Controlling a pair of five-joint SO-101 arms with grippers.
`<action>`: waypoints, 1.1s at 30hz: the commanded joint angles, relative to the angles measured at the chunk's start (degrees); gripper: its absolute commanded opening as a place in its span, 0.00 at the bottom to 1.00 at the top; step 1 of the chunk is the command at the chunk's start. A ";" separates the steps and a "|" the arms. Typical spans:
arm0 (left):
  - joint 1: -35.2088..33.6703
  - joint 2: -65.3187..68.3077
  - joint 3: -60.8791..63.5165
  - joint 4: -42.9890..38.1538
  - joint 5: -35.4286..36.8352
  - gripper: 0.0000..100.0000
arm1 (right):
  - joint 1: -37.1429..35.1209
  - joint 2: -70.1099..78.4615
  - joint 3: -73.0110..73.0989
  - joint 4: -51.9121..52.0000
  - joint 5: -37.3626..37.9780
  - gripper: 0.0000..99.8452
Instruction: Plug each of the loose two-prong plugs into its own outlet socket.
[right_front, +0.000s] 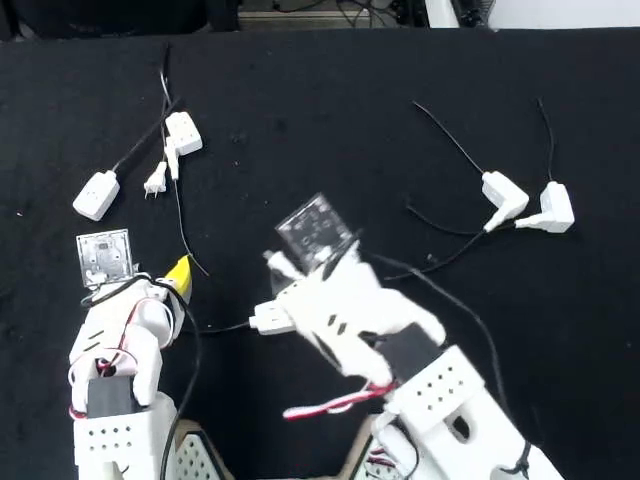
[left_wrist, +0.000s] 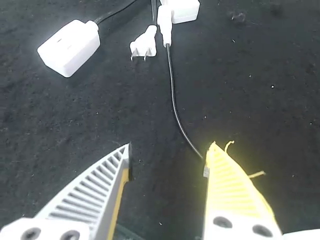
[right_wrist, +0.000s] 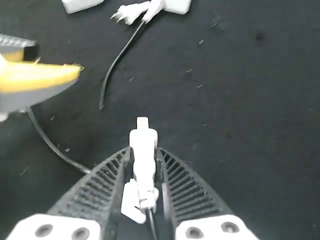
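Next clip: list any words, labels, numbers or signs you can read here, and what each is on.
No legible text anywhere.
left arm's square board: markings too blurred to read.
right arm's square board: markings too blurred to read.
socket block and loose plug: plain white, no print visible.

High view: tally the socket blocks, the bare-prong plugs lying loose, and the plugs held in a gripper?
Socket blocks: 4
Loose bare-prong plug: 1
Held plug, in the right gripper: 1
Total: 6
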 joint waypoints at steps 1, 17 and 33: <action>-0.57 -0.62 -1.01 -0.18 0.70 0.25 | 1.58 7.69 -7.69 3.87 0.26 0.01; -0.66 -0.62 -1.10 0.09 0.79 0.25 | 5.54 50.51 -49.80 39.82 -0.79 0.01; -0.66 -0.62 -1.19 0.18 0.88 0.25 | 2.20 65.54 -59.30 43.60 -18.37 0.01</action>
